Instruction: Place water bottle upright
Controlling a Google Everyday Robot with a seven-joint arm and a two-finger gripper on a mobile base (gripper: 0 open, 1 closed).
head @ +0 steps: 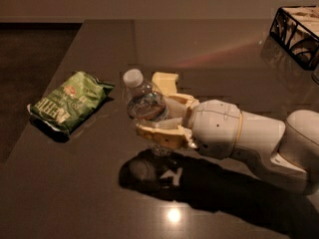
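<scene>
The water bottle (144, 101) is a small clear ribbed bottle with a white cap. It is held above the dark table (99, 193), nearly upright, cap tilted to the upper left. My gripper (158, 104) reaches in from the right on a white arm and is shut on the bottle's body, one cream finger (164, 81) behind it and one finger (159, 134) in front. The bottle's lower end shows below the front finger.
A green chip bag (70, 101) lies flat on the table to the left of the bottle, near the table's left edge. A black-and-white wire basket (299, 34) stands at the far right corner. The arm's shadow falls on the table in front.
</scene>
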